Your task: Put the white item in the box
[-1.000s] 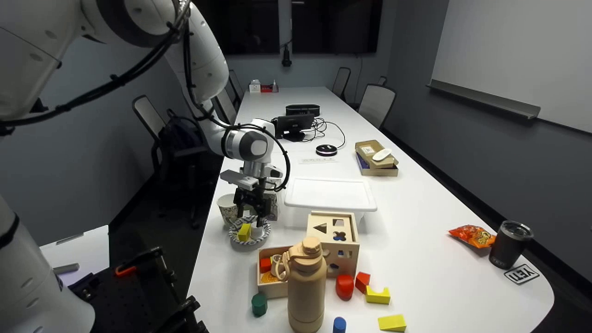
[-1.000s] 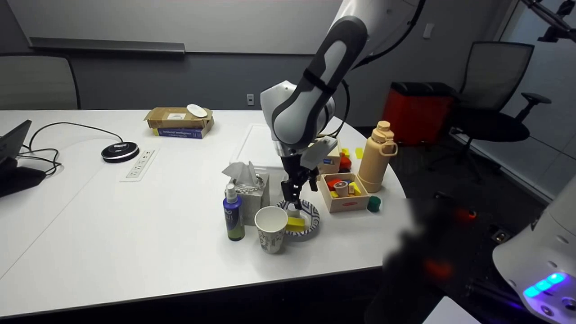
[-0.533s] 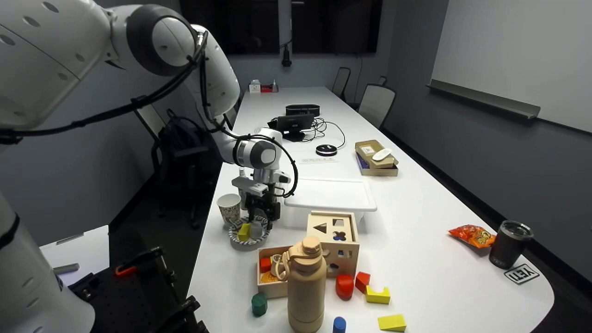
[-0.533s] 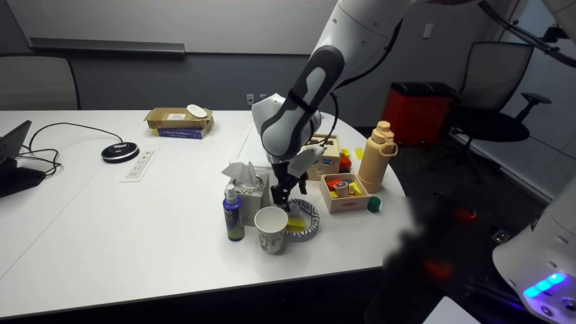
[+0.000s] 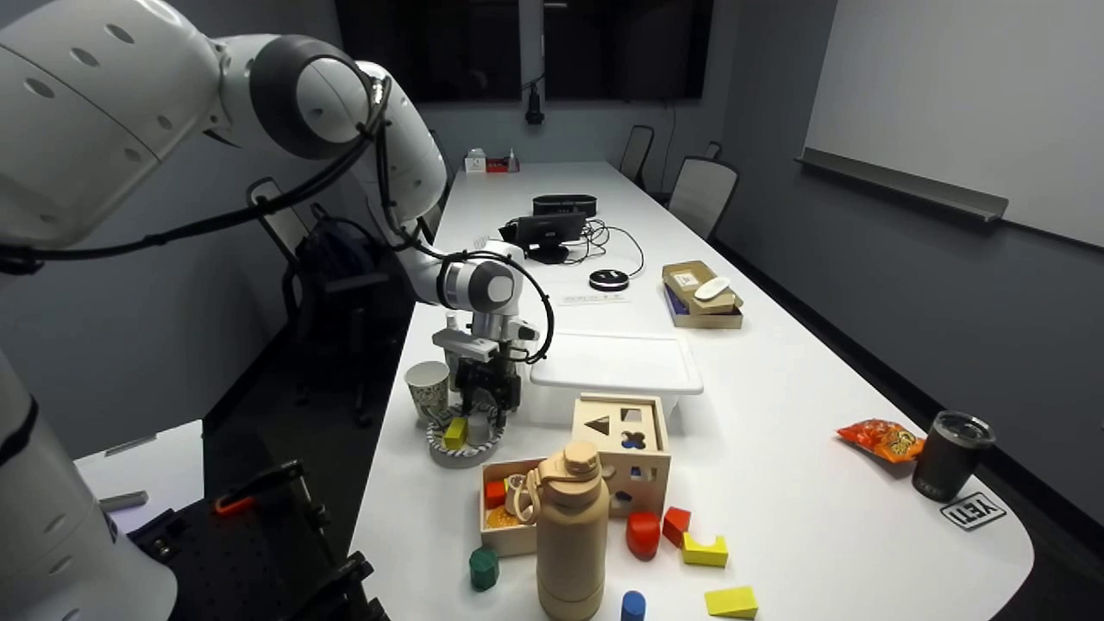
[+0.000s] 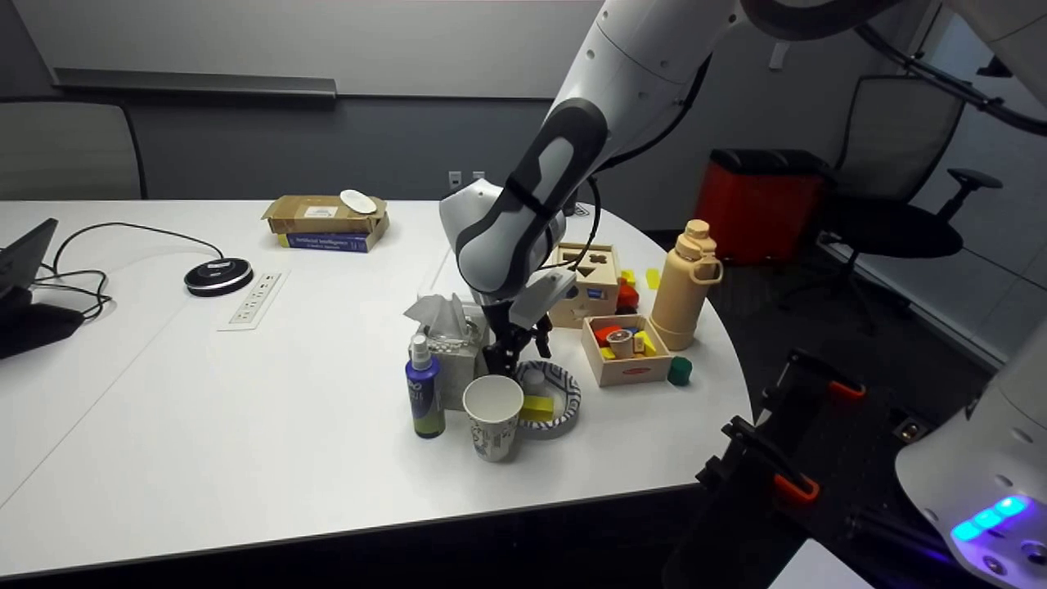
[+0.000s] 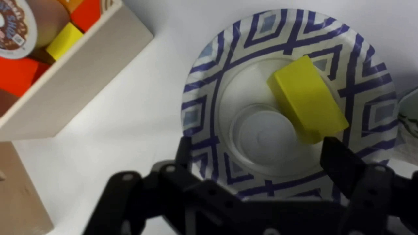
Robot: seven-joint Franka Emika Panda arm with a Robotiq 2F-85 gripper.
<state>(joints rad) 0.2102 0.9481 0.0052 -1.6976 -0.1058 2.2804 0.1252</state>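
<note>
In an exterior view, a grey tissue box [image 6: 460, 376] and an upright, pale, patterned paper cup [image 6: 492, 421] stand just left of a round, blue-patterned white plate [image 7: 199, 111]. The black tool [image 7: 258, 142], fingers spread wide, holding nothing, hangs by the plate's rim. The plate holds a white, round, flat-topped piece [image 7: 267, 137] beside a yellow rectangular block [image 7: 308, 98]. A pale wooden tray [image 6: 634, 374] sits right of the plate.

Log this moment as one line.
gripper: open, by patterned plate | white item: on plate, not gripped, not yet boxed | yellow block: on plate, beside it
</note>
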